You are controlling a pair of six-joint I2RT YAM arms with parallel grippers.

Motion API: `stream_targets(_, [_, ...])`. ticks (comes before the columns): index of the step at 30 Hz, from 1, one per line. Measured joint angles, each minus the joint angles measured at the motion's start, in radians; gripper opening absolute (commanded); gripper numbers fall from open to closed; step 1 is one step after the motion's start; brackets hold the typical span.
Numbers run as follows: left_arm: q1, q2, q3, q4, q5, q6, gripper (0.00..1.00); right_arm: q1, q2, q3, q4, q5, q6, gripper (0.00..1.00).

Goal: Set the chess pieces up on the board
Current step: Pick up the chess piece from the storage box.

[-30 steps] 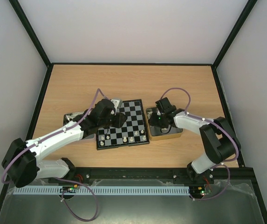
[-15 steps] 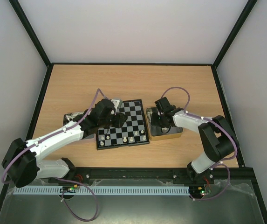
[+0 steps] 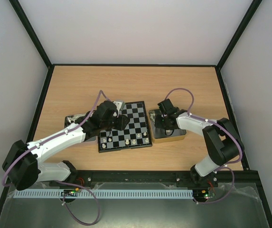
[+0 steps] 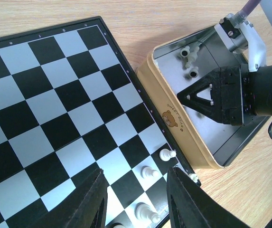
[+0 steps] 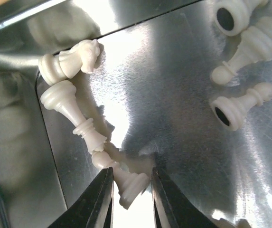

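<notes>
1. Cream chessman (image 5: 128,185) lies flat on the metal tin (image 5: 183,118) floor, its long axis slanting up-left.
2. Our right gripper (image 5: 131,173) straddles its base, fingers narrowly parted; we cannot tell contact.
3. Left gripper (image 4: 135,180), spread, hangs over the board (image 4: 55,95).

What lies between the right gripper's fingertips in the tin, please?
The right wrist view shows one cream-white chess piece lying on its side in the tin, between the fingertips of the right gripper; whether they pinch it is unclear.
</notes>
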Motion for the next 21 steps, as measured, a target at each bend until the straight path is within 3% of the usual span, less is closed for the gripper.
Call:
stream_targets(11, [0.0, 0.0, 0.0, 0.002, 0.016, -0.007, 0.39, 0.005, -0.014, -0.003, 0.002, 0.002, -0.002, 0.12])
stream_targets(21, [0.002, 0.0, 0.0, 0.033, 0.055, -0.042, 0.45, 0.005, -0.14, -0.053, 0.042, 0.017, 0.031, 0.08])
